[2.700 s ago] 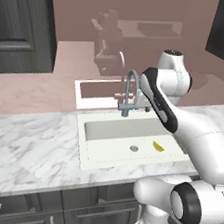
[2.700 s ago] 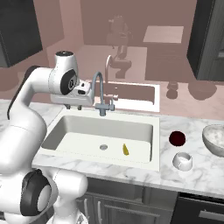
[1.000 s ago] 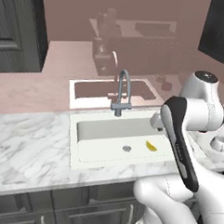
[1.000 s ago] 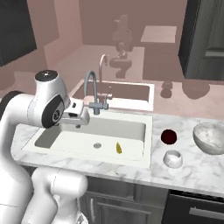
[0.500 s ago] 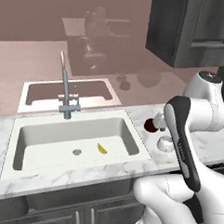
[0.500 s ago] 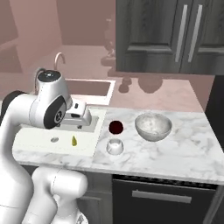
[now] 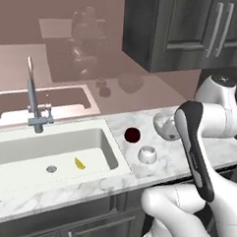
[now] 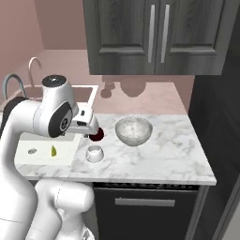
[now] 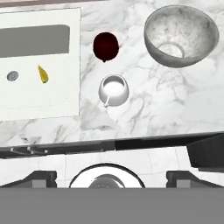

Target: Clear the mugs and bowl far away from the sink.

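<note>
Hand view: we see the white mug [image 9: 113, 90] standing upright on the marble counter [image 9: 144, 109], near the counter's front edge and just beside the sink's [image 9: 39, 65] right rim. A second, dark red mug [image 9: 106, 46] sits just behind it, apart from it. The bowl [image 9: 181, 35] stands upright further along the counter, away from the sink, close to both mugs but touching neither. A small yellow item [image 9: 42, 74] lies in the basin near the drain [image 9: 12, 76]. The gripper [image 8: 89, 123] is parted; it hangs above the dark mug.
</note>
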Robot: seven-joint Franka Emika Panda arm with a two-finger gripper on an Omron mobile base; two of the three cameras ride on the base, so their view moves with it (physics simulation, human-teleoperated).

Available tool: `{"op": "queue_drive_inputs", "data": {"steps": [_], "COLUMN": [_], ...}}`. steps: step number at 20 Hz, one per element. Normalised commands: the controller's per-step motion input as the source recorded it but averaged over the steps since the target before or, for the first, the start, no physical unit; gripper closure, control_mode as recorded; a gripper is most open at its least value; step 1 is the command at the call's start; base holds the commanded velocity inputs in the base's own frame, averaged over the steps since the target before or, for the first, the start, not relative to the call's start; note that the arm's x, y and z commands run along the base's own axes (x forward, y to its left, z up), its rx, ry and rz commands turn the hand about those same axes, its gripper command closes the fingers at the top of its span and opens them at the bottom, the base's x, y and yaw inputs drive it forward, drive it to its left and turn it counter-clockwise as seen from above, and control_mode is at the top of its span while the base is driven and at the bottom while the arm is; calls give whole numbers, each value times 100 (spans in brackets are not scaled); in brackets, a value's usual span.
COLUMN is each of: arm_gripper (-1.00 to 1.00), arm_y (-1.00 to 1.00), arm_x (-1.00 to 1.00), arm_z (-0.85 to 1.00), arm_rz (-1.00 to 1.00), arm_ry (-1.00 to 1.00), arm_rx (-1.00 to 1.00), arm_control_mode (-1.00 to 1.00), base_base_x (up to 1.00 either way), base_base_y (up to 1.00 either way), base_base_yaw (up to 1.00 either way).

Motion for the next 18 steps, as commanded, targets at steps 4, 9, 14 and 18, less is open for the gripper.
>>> {"op": "queue_drive_inputs", "data": {"steps": [4,9,14,18], "arm_gripper": [-100,-100,-100,-100], "arm_y": [0,0,0,0], "arm_x": [0,0,0,0], "arm_z": [0,0,0,0], "arm_rz": [0,0,0,0], "arm_ry": [0,0,0,0], "arm_rx": [0,0,0,0], "arm_control_mode": [100,100,100,100], "base_base_x": [4,0,0,0], "base_base_y": [4,13,20,43], "base_base_yaw": [-22,-15,-7,-4]}}
